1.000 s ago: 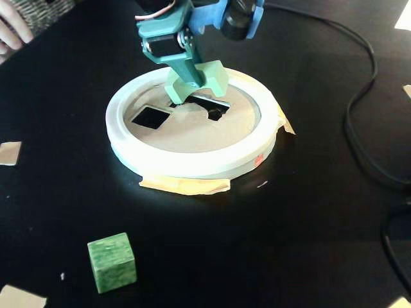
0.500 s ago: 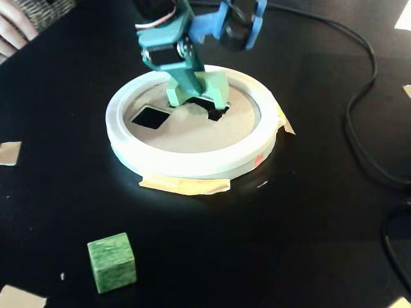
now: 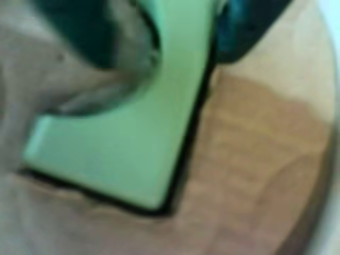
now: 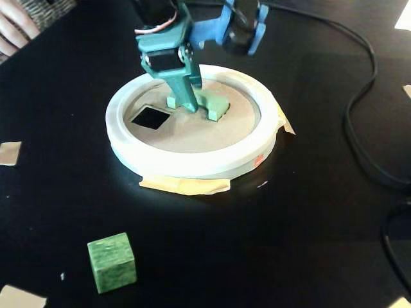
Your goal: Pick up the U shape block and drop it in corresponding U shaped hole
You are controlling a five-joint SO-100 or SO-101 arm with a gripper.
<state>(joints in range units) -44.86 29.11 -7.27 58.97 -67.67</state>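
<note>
**Seating the U block squarely**

While my fingers (image 4: 192, 96) hold the light green U-shaped block (image 4: 209, 104) closed on one of its legs, it sits at about two o'clock on the round wooden sorting board (image 4: 192, 131) with the white rim, partly down in its cutout. In the wrist view the block (image 3: 122, 154) shows a dark gap along its edges. I judge it best to release only once it sits level. The square hole (image 4: 150, 117) lies at nine o'clock.
</note>
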